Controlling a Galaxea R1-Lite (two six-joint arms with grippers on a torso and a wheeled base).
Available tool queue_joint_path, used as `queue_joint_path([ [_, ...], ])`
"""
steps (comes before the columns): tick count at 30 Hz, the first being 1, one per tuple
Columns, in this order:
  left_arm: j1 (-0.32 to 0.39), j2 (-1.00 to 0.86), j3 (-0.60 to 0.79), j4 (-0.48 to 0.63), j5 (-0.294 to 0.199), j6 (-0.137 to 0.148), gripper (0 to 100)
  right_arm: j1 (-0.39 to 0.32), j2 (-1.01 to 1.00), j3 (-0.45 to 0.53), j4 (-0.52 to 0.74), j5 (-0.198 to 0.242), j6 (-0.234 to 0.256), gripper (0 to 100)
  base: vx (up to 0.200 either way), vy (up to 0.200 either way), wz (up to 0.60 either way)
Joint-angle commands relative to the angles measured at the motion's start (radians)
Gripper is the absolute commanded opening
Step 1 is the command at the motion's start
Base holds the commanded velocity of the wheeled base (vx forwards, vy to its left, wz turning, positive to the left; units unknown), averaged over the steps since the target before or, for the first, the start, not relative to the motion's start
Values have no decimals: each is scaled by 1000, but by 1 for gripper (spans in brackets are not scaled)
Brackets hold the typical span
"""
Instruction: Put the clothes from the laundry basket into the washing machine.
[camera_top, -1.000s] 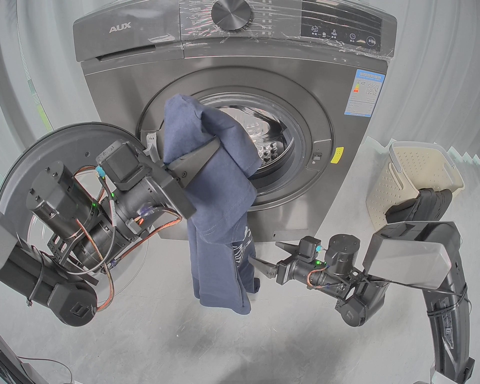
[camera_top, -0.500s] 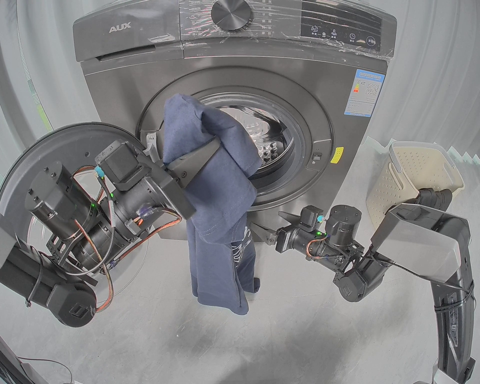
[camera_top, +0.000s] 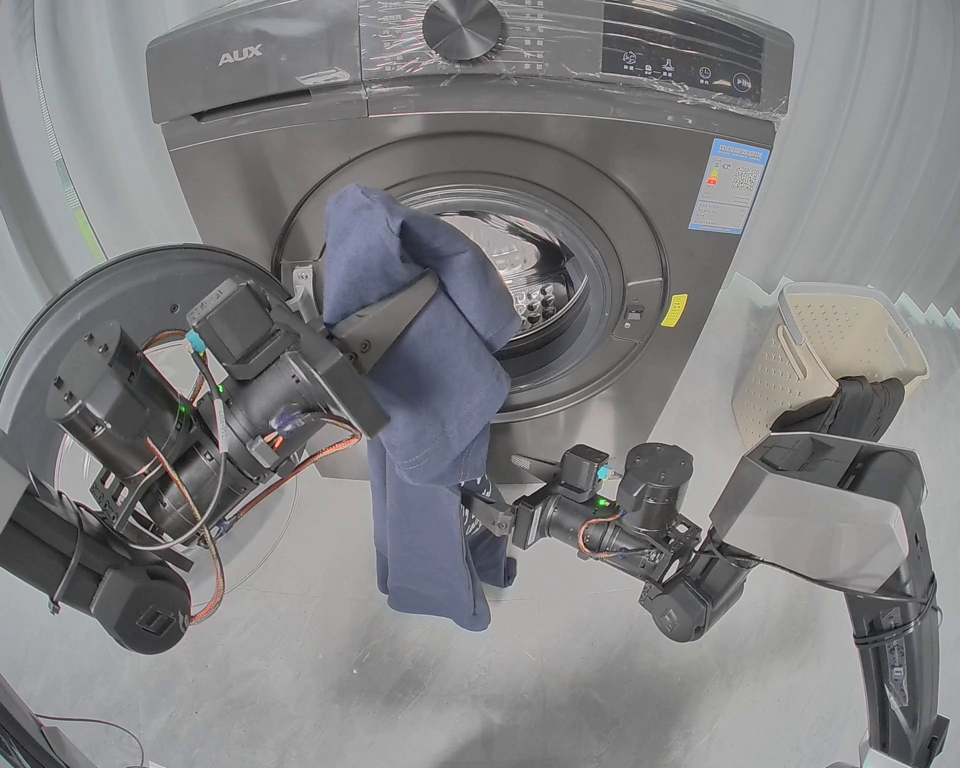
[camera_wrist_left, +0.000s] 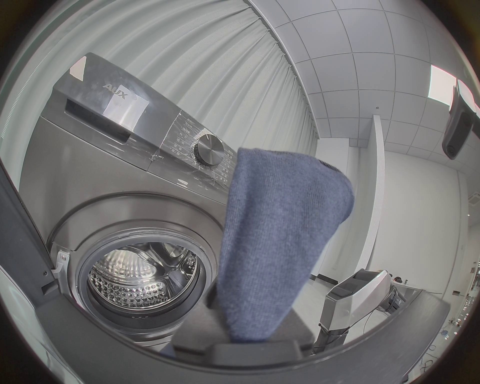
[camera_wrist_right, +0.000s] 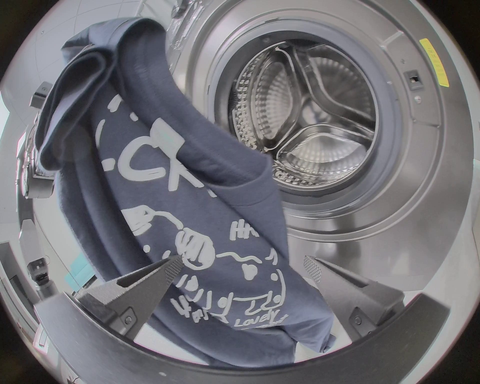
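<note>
A navy blue T-shirt (camera_top: 430, 400) with white print hangs in front of the washing machine's open drum (camera_top: 520, 270). My left gripper (camera_top: 425, 290) is shut on its upper part, level with the opening's left side. The cloth drapes over the fingers and falls toward the floor. My right gripper (camera_top: 495, 490) is open low down, with its fingers on either side of the shirt's lower part (camera_wrist_right: 200, 215). In the right wrist view the drum (camera_wrist_right: 310, 115) looks empty. The cream laundry basket (camera_top: 850, 330) stands to the right with a dark garment (camera_top: 850, 405) in it.
The round machine door (camera_top: 130, 290) stands swung open on the left, behind my left arm. Grey floor lies open below the hanging shirt. The basket sits against the curtain beside the machine's right side.
My right gripper has moved left, from beside the shirt to around its lower part. The left arm and shirt have shifted only slightly.
</note>
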Motion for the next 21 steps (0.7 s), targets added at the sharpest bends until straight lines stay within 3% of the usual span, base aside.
queue_joint_path([
  [1, 0, 0, 2, 0, 0, 1, 0, 20, 0, -3, -1, 10, -1, 100, 0, 0, 0],
  [12, 0, -2, 8, 0, 0, 1, 0, 8, 21, -94, 3, 10, -4, 100, 0, 0, 0],
  [18, 1, -2, 5, 0, 0, 1, 0, -3, -6, -2, -17, 10, -18, 100, 0, 0, 0],
  [21, 0, 0, 3, 0, 0, 1, 0, -29, -38, 93, -69, 13, -28, 100, 0, 0, 0],
])
